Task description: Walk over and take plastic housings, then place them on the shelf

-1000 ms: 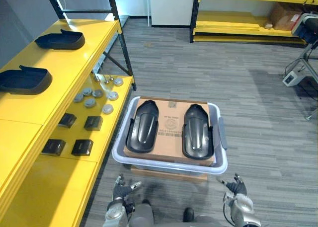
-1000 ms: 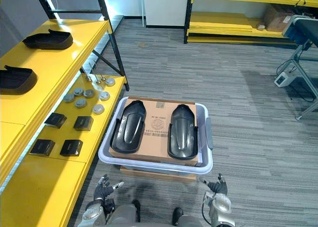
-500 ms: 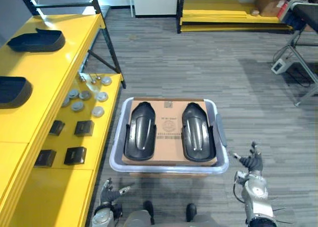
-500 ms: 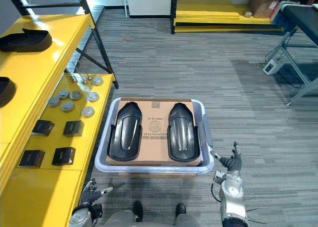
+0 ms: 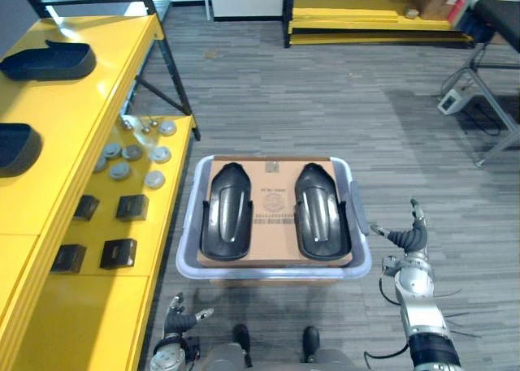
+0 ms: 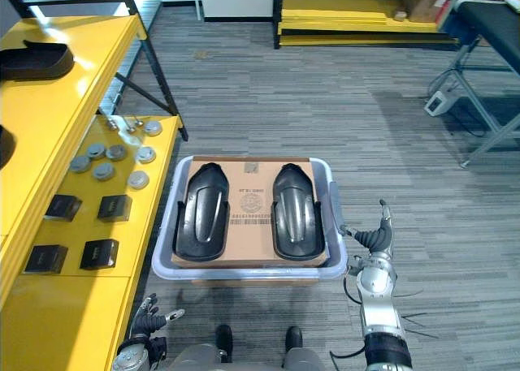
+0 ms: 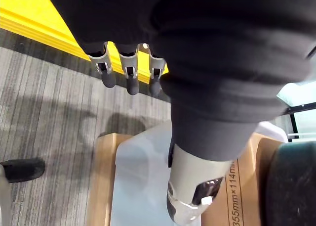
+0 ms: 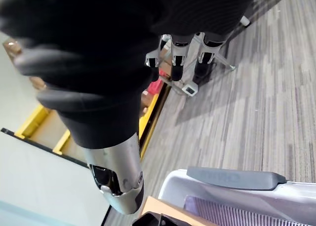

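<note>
The left hand (image 5: 179, 320) hangs at the bottom edge of the head view, lower left, low over the grey carpet floor (image 5: 268, 95). Its fingers (image 7: 131, 80) are straight and slightly apart, and they hold nothing. At lower right, the right hand (image 5: 410, 243) is raised beside the right end of the bin, near it but not touching. Its fingers (image 8: 177, 63) are extended and spread, and they are also empty.

Between and just above the hands, in the lower middle of the frame, a pale plastic bin (image 5: 188, 261) stands on the floor. It has a grey handle (image 5: 358, 210) on its right rim. A cardboard sheet (image 5: 272, 194) lies across the top of the bin. The two black plastic housings (image 5: 226, 215) lie on this sheet side by side, lengthwise up the frame, the second (image 5: 320, 213) to the right of the first. They are apart, with a printed label between them.

The yellow shelf (image 5: 49, 103) runs along the left side of the frame. Its lower tier carries four small black boxes (image 5: 119, 252) and, further up, a cluster of round grey discs (image 5: 132, 153). On the upper tier, at the left edge, lie two dark shell-shaped parts (image 5: 46, 60), the nearer one cut off by the frame.

At the top of the frame, another yellow rack (image 5: 374, 18) stands against the far wall.
</note>
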